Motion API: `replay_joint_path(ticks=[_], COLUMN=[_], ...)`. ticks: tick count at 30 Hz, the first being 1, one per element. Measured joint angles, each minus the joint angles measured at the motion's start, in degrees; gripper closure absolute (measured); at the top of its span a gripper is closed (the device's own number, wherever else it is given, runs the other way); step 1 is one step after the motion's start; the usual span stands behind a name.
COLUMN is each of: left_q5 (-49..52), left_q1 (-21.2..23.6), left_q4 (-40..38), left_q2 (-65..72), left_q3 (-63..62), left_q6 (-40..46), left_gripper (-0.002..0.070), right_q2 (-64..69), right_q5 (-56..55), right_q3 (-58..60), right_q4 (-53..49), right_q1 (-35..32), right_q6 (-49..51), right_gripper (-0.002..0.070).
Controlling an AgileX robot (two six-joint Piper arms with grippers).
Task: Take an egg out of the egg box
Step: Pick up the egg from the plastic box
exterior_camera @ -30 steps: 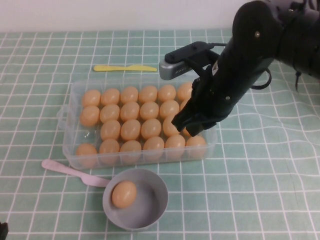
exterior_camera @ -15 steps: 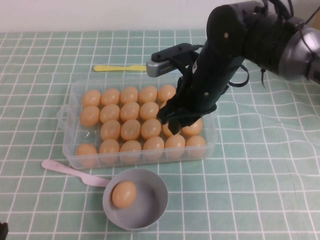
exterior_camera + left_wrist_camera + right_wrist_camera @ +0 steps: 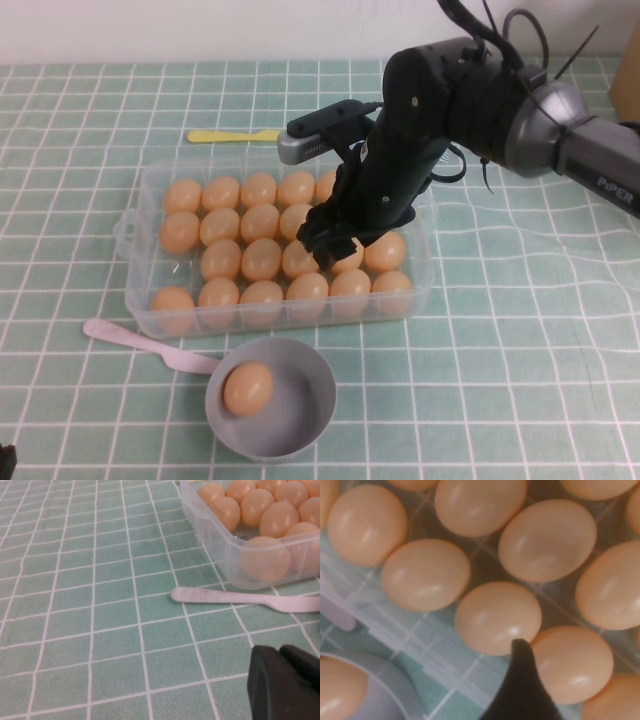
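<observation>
The right gripper [image 3: 322, 243] hung low over the eggs [image 3: 262, 259] in the egg box [image 3: 140, 205]; its finger spread could not be told. The left gripper [image 3: 285, 682], apparently closed, sat near a pink plastic knife [image 3: 240, 597].

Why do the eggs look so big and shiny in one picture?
Right wrist view: camera hangs close over the orange-tan eggs, soft white glints on each, right gripper's dark tip blurry. High view: right gripper low over the clear plastic egg box. Left wrist view: left gripper parked, blurred.
</observation>
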Motion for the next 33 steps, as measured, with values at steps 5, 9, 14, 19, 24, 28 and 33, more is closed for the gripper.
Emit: replay_joint_path(ticks=[5, 9, 14, 19, 24, 28, 33], left_q5=[0.0, 0.0, 0.0, 0.0, 0.0, 0.0, 0.0], left_q1=[0.0, 0.0, 0.0, 0.0, 0.0, 0.0, 0.0], left_q4=[0.0, 0.0, 0.0, 0.0, 0.0, 0.0, 0.0], left_q2=[0.0, 0.0, 0.0, 0.0, 0.0, 0.0, 0.0], left_q3=[0.0, 0.0, 0.0, 0.0, 0.0, 0.0, 0.0], left_q6=[0.0, 0.0, 0.0, 0.0, 0.0, 0.0, 0.0], left_gripper=[0.0678, 0.0678, 0.0678, 0.0678, 0.0678, 0.0678, 0.0678], right_q2=[0.89, 1.54, 2.5, 3.12, 3.6, 3.6, 3.6], right_q5=[-0.72, -1.5, -1.94, -2.57, -3.14, -4.13, -4.69], right_q3=[-0.14, -0.53, -0.65, -0.65, -0.78, -0.9, -0.9], right_q4=[-1.68, -1.84, -1.93, -1.93, -2.06, -2.86, -3.24], right_q1=[0.08, 0.08, 0.08, 0.08, 0.08, 0.08, 0.08], right_q6=[-0.1, -0.22, -0.22, -0.22, -0.44, -0.44, -0.44], right_gripper=[0.0178, 0.0157, 0.0154, 0.0154, 0.0154, 0.0154, 0.0154])
